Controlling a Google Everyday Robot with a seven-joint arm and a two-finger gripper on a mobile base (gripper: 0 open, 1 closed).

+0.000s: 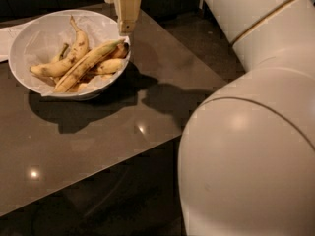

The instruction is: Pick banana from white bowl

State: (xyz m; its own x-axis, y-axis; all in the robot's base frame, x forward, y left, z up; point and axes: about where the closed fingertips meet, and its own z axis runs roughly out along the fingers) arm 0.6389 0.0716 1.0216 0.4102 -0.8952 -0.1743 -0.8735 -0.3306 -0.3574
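One view: the camera view looks down on a table corner, with the bowl at far left and the robot's arm at near right.
Table (98,146): dark grey-brown and glossy, with two small glints of light on its near part.
White bowl (24,38): stands upright on the far left part of the table, wide and round, and throws a dark shadow on the surface near it.
Banana (87,63): lies inside the white bowl and is the longest fruit there. It slants from near left up to the far right rim, with its greenish end by that rim.
Other bananas (74,50): in the same bowl. A curved brown-spotted one lies just left of the long one, and short stubby ones lie on its right.
Gripper (126,28): hangs pointing down over the far right rim of the white bowl, just beside the banana's greenish end.
Gripper state: cannot tell whether it is spread or pressed together.
Arm (246,146): large, cream-white and rounded, filling the near right, with another segment at far right.
Paper (6,38): a white sheet at the far left edge, partly behind the bowl.
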